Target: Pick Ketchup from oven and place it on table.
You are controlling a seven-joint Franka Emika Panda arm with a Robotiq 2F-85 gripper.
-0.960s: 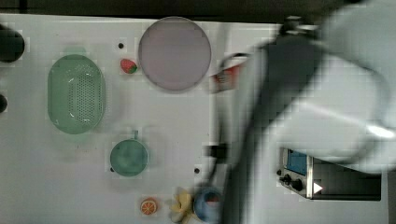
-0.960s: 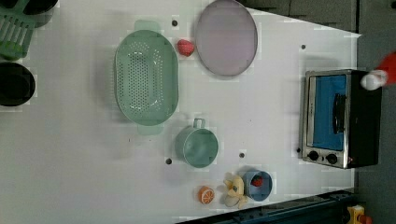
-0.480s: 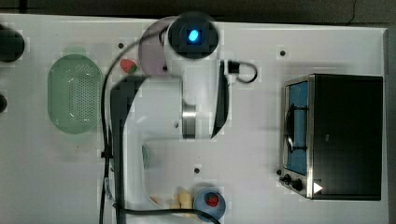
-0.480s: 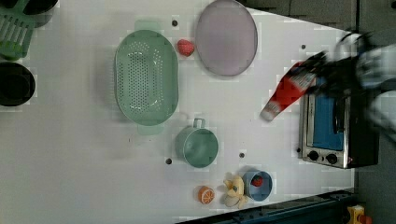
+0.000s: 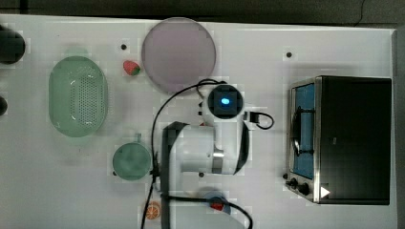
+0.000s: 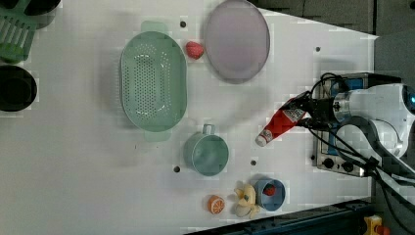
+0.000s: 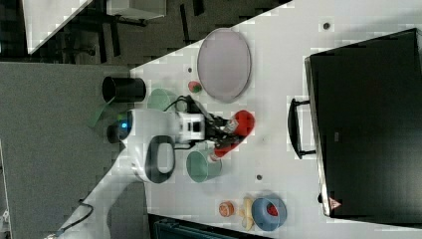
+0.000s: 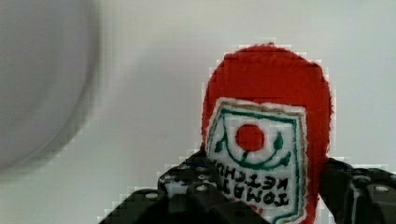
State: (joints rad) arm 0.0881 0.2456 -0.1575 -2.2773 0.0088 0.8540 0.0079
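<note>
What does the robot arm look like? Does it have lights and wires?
The arm is chunky, rounded and white, with dark bands at its joints. A blue light glows on a dark round cap. Black cables loop along it. Its end effector is black.

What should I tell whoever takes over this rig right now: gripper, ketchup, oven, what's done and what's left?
Gripper: shut on the Ketchup, fingers either side of the label.
Ketchup: out of the oven, held tilted over the table with the white cap lowest, between the oven and the lilac plate in the left view. Whether the cap touches the table, I cannot tell.
Oven: at the top view's right, glass door facing the arm.
Done: bottle picked and carried clear of the oven.
Left: lower it onto bare table, probably near the green cup, release and back away.
</note>
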